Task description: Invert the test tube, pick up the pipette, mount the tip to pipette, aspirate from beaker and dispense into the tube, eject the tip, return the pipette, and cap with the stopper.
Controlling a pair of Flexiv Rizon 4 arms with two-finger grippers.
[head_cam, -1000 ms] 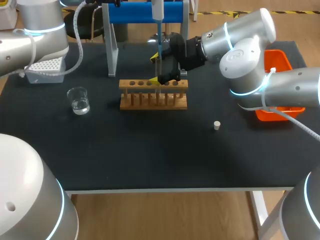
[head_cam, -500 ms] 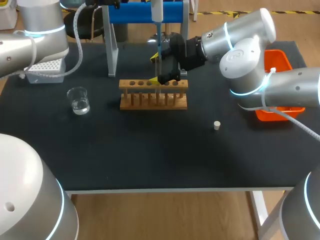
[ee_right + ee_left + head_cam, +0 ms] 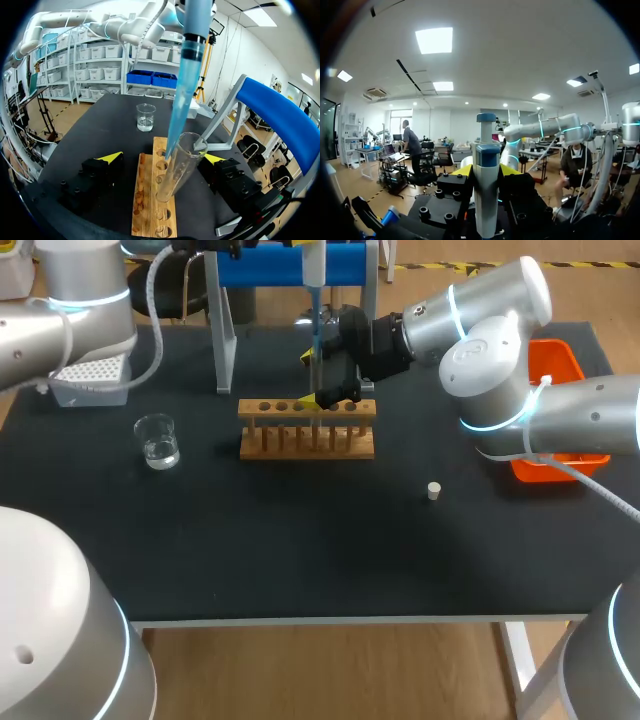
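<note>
My left gripper [image 3: 486,171] is shut on the white and blue pipette [image 3: 485,190], holding it upright above the rack. The blue tip [image 3: 182,95] on the pipette reaches down into the mouth of the glass test tube [image 3: 175,170]. The tube stands open end up in a hole of the wooden rack [image 3: 306,430]. My right gripper [image 3: 163,157] is open, one finger on each side of the tube, neither touching it. The beaker [image 3: 157,440], with a little clear liquid, sits left of the rack. The pale stopper [image 3: 433,490] lies on the mat to the rack's right.
A white tip box [image 3: 92,378] sits at the back left under my left arm. The blue pipette stand [image 3: 270,265] rises behind the rack. An orange bin [image 3: 556,365] is at the right edge, partly hidden by my right arm.
The pipette has shifted very slightly over the tube. The right arm, rack, beaker and stopper have not moved.
</note>
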